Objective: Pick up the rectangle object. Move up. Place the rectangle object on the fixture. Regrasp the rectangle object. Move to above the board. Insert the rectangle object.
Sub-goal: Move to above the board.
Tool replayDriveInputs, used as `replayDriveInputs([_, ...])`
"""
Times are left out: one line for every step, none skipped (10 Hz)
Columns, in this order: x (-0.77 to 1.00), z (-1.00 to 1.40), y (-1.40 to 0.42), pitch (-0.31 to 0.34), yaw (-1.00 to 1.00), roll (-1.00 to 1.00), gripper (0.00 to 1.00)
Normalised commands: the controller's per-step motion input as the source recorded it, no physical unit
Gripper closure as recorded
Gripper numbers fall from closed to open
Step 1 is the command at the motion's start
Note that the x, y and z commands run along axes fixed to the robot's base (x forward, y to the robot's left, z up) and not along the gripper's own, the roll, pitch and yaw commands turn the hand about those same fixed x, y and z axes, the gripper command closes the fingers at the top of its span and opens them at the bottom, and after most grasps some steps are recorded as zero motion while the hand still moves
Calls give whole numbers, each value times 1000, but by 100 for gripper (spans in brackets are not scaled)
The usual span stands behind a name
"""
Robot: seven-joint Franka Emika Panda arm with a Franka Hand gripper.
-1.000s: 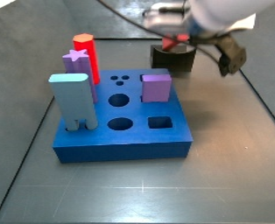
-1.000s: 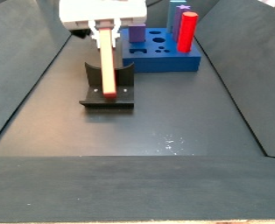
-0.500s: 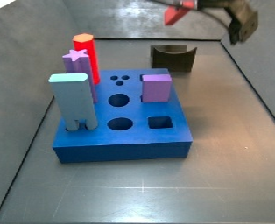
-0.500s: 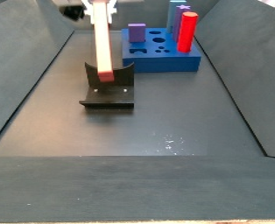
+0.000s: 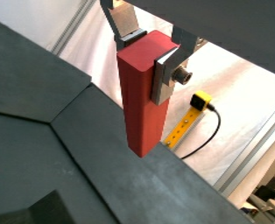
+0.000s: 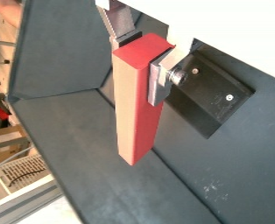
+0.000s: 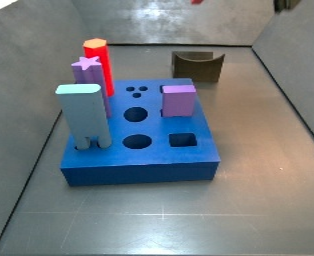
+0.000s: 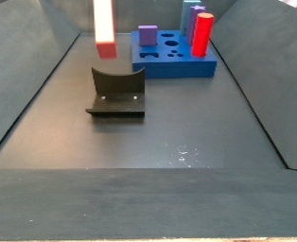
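Observation:
My gripper (image 5: 144,48) is shut on the top end of the rectangle object (image 5: 140,105), a long red bar that is held tilted between the silver fingers (image 5: 171,72); both wrist views show this (image 6: 134,105). In a side view the bar (image 8: 104,24) hangs from the top edge, well above the dark fixture (image 8: 117,93), and the gripper is out of frame. The fixture (image 7: 197,66) stands bare behind the blue board (image 7: 140,160). Only a red speck of the bar (image 7: 196,2) shows at the top edge there.
The board holds a red hexagon-topped peg (image 7: 101,62), a purple star piece (image 7: 84,68), a tall pale-blue block (image 7: 82,115) and a purple block (image 7: 179,98). A square hole (image 7: 183,140) and round holes are open. Dark sloping walls (image 8: 38,85) enclose the floor.
The gripper has risen straight up from the fixture with the red bar in it, leaving the top of both side views. Fixture and board have not moved.

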Motion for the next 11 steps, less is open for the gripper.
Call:
replayDriveInputs([-45,1000,106,10,-25,-58,100])
replayDriveInputs([-51,1000,98,21,-27,-57,100])
replayDriveInputs([-54,1000,92,27,-25,-59,100])
replayDriveInputs([-60,998,77,44,-16,-70,100])
replayDriveInputs([-57,875,59,53,-12,-71,100])
replayDriveInputs([-37,625,30,64,-3,-71,100])
replayDriveInputs([-17,382,16,85,11,-70,100])
replayDriveInputs([-4,201,6,105,22,-64,100])
replayDriveInputs([-518,-35,-1000,-29,-107,-1000,100])
replayDriveInputs([-516,-41,-1000,-36,-103,-1000,100])
replayDriveInputs([-552,-38,-1000,-45,-107,-1000,100])
